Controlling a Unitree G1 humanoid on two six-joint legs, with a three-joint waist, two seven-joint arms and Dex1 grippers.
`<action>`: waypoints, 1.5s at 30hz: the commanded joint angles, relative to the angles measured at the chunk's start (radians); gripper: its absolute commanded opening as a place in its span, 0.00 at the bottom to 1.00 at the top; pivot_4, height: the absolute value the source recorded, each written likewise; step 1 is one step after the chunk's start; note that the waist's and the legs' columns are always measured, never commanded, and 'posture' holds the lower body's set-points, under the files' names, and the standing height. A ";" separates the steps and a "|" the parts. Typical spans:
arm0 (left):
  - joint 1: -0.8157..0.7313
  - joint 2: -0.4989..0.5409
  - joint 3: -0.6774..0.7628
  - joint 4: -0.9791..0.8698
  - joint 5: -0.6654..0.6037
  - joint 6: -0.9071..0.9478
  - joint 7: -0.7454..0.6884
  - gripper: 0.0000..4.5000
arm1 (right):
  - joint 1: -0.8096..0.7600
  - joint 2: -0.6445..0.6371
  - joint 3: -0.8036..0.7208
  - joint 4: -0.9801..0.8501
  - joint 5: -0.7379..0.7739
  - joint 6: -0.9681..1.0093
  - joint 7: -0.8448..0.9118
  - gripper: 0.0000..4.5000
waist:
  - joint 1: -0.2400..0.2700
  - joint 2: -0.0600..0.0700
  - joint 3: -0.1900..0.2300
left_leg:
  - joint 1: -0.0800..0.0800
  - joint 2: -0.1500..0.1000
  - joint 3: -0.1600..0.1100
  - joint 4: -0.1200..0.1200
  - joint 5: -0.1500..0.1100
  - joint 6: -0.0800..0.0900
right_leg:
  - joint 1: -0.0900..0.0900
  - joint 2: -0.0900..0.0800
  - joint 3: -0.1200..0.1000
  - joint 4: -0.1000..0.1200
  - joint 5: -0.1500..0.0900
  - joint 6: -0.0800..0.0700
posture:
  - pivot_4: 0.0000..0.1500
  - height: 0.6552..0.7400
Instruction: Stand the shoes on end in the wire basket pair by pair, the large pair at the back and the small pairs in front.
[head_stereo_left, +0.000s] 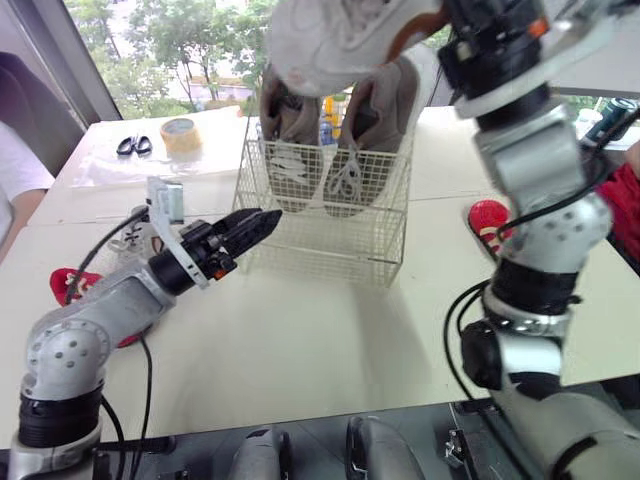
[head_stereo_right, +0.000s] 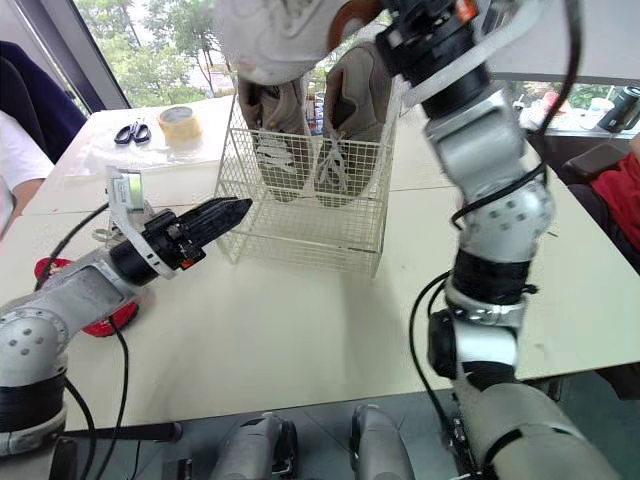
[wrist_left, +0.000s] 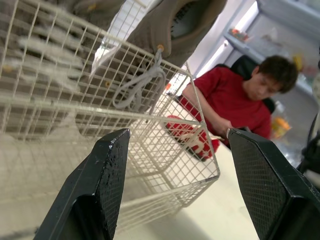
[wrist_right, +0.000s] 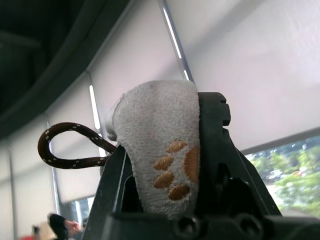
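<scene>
Cream table (head_stereo_left: 300, 340): large pair (head_stereo_left: 292, 150) upright at wire basket (head_stereo_left: 320, 250) back; right gripper (wrist_right: 165, 145) clamps small shoe (head_stereo_left: 340, 35) overhead (next, I judge: lower into front); left gripper (head_stereo_left: 252, 226) spread, empty.

Scissors (head_stereo_left: 134, 145) — beside tape roll (head_stereo_left: 181, 134)

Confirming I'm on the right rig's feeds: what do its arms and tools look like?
The left arm and right arm are silver-grey segments with black joint rings and loose black cables alongside. The left tool and right tool each have two black fingers. An orange mark sits near the right wrist.
</scene>
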 joint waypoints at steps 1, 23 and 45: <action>0.004 0.052 0.041 -0.066 -0.121 0.025 -0.016 0.70 | 0.002 -0.229 0.034 0.117 -0.148 0.029 0.324 0.26 | 0.000 0.000 0.000 | 0.000 0.000 0.000 0.000 0.000 0.000 | 0.000 0.000 0.000 0.000 0.000 0.000 | 1.00 1.00; 0.064 0.103 0.015 -0.077 -0.126 0.030 -0.025 0.70 | -0.046 -0.222 0.289 0.533 -0.754 -0.413 0.901 0.26 | 0.001 0.000 0.001 | 0.000 0.000 0.002 0.000 0.000 -0.001 | -0.001 0.003 0.002 -0.001 0.000 0.001 | 1.00 1.00; 0.152 0.140 0.049 -0.088 -0.140 0.037 -0.058 0.72 | 0.068 -0.288 0.081 0.158 -0.555 -0.015 0.736 0.99 | 0.000 0.000 0.001 | 0.000 0.001 0.002 0.000 0.000 -0.001 | -0.001 0.002 0.002 -0.001 0.000 0.001 | 1.00 1.00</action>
